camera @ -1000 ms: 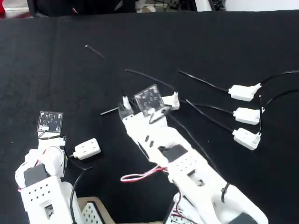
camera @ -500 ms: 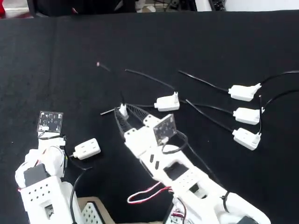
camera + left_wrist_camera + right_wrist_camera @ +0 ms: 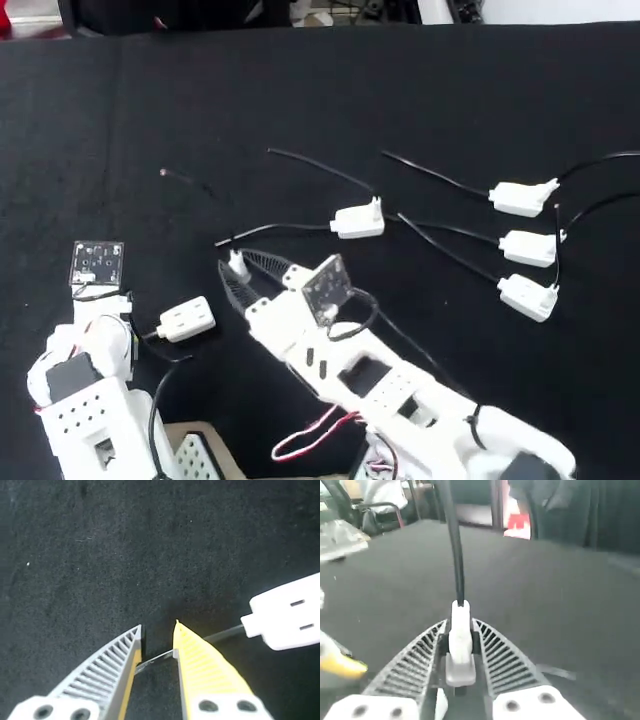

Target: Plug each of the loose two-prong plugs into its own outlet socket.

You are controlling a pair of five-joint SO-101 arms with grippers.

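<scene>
Fingers on R (image 3: pixel 496 656) pinch white plug (image 3: pixel 460 645); L fingers (image 3: pixel 200 656) slightly apart, just beside outlet socket (image 3: pixel 290 612).

place: robot lab, maybe an office room | seen: black cloth table (image 3: pixel 400 80) | office chair (image 3: pixel 382 522) behind | white robot arms (image 3: pixel 380 380)
</scene>
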